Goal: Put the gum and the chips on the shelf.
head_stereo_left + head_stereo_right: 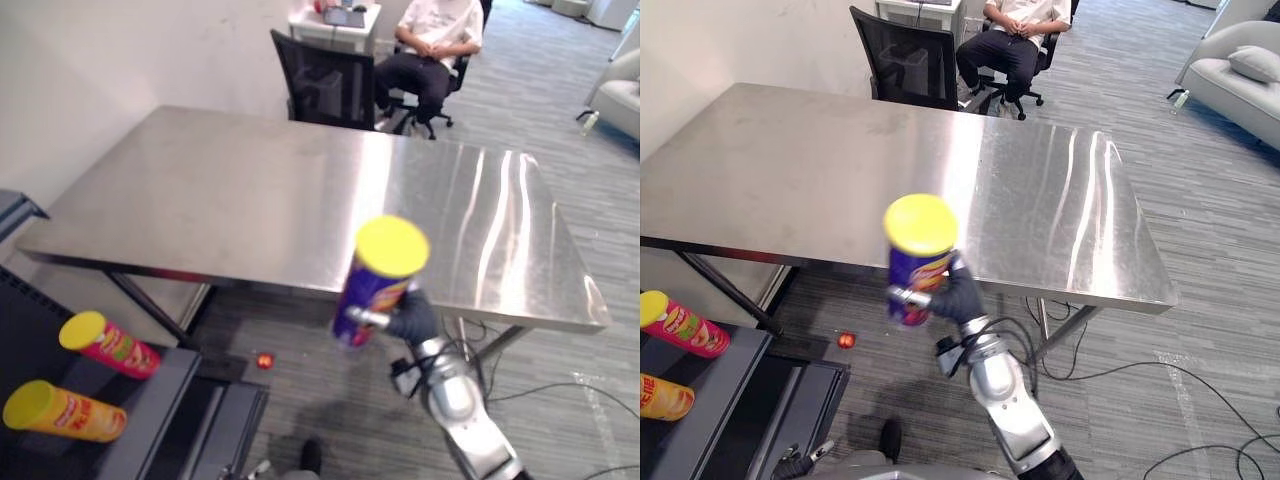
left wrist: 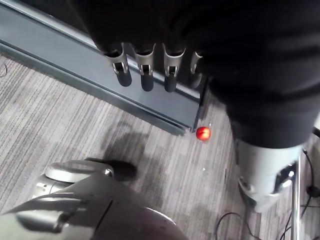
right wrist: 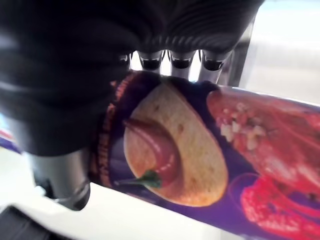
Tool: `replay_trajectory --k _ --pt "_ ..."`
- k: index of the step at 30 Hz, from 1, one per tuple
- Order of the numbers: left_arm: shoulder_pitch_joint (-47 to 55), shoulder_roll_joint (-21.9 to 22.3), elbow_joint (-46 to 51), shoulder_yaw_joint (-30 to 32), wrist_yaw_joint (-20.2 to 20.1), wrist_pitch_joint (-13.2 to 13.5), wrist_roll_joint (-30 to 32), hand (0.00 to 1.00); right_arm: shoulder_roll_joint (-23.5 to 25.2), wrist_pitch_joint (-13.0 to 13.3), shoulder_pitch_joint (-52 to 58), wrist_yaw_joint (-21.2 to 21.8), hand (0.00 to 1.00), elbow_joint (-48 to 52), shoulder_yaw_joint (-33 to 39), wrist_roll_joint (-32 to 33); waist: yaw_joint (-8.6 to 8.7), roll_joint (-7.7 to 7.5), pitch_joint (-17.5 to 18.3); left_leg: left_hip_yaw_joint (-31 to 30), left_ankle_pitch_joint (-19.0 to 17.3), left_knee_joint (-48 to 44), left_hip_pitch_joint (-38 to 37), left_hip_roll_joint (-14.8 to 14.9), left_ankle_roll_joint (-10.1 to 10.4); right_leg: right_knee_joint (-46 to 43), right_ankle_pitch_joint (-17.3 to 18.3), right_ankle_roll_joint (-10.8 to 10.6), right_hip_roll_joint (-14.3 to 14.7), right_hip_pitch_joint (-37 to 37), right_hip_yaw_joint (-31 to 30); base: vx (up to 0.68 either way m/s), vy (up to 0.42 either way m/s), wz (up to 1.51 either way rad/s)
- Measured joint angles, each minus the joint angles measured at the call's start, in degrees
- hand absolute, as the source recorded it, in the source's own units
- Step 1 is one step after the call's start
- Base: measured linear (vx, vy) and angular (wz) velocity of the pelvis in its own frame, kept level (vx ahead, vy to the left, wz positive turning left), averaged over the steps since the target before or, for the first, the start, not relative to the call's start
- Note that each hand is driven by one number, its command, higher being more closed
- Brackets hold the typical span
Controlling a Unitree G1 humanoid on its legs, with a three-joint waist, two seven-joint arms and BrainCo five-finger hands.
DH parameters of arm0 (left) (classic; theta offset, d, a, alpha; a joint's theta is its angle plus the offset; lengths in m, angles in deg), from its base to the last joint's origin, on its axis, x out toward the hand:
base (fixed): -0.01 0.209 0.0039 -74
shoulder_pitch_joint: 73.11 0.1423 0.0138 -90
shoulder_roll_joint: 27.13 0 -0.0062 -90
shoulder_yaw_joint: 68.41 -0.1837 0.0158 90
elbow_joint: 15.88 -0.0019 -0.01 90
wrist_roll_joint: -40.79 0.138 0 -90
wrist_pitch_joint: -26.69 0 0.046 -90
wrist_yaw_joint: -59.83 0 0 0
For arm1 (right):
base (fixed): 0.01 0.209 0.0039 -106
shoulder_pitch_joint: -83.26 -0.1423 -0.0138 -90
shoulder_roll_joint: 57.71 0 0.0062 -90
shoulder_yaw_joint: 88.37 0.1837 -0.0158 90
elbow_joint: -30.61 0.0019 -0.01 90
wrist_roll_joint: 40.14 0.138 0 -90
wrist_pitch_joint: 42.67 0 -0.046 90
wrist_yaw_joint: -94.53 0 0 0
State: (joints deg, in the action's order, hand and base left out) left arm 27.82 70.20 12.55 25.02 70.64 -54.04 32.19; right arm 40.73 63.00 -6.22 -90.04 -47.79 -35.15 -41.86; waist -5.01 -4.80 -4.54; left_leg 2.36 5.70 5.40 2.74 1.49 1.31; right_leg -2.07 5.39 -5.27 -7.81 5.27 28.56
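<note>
The chips can (image 1: 378, 285), purple with a yellow lid (image 1: 392, 246), was held upright in the air in the right hand (image 1: 412, 316). Its fingers (image 3: 175, 59) were curled round the lower body of the can and the lid stood above the hand. The steel bench (image 1: 250, 190) lay just beyond the hand. The dark shelf (image 1: 170, 400) lay well to the hand's left and lower, and carried a pink can (image 1: 110, 345) and an orange can (image 1: 65, 410) standing upright. The left hand (image 2: 200, 30) hung over the floor with fingers straight, holding nothing.

Judgement: the step in hand was the carry to the shelf. The grasp sat low on a tall can, so the can should be kept upright, moved slowly, and set down beside the two cans without knocking them.

The label showed a crisp with a red chilli and red filling. Its lettering could not be read reliably.

Whether the small red round object (image 1: 265, 360) on the floor, below and left of the hand, was the gum could not be determined.
</note>
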Motion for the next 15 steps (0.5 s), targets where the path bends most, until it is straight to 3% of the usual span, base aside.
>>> replay_trajectory --k 2,5,12,15 --pt "0.0 0.0 0.0 -0.3 -0.1 0.1 -0.1 0.0 -1.3 -0.3 -0.9 4.8 1.0 -4.3 -6.5 0.7 -0.3 0.1 0.5 -1.0 0.3 0.0 0.1 -0.1 0.1 0.0 0.1 0.1 0.0 0.3 0.8 -0.01 -0.012 0.2" --pt "0.0 0.0 0.0 -0.3 -0.7 0.1 -0.1 0.0 -2.0 -0.9 0.1 8.7 1.0 -6.1 -9.4 0.7 -0.41 0.24 0.5 -2.3 0.4 0.0 0.0 -0.3 0.3 -0.3 0.5 0.0 0.0 1.0 2.0 -0.02 0.0 0.27" --pt "0.4 -0.1 -2.1 0.3 -2.1 0.1 -0.1 0.0 -4.1 -0.9 2.3 10.7 1.0 -5.7 -9.3 0.7 -0.32 0.98 0.0 -2.9 0.8 -0.5 -0.9 0.5 1.3 -5.4 3.8 1.2 -0.5 0.4 2.2 -0.06 -0.024 0.04" --pt "0.5 0.3 -1.4 1.0 -2.3 0.2 -0.1 0.0 -4.7 -0.8 0.7 10.5 1.0 -5.6 -9.1 0.7 -1.37 1.51 -1.8 -4.1 -0.5 -5.7 2.8 1.2 2.5 -10.6 5.9 2.0 -0.5 -1.8 2.6 -0.1 -0.057 0.13"
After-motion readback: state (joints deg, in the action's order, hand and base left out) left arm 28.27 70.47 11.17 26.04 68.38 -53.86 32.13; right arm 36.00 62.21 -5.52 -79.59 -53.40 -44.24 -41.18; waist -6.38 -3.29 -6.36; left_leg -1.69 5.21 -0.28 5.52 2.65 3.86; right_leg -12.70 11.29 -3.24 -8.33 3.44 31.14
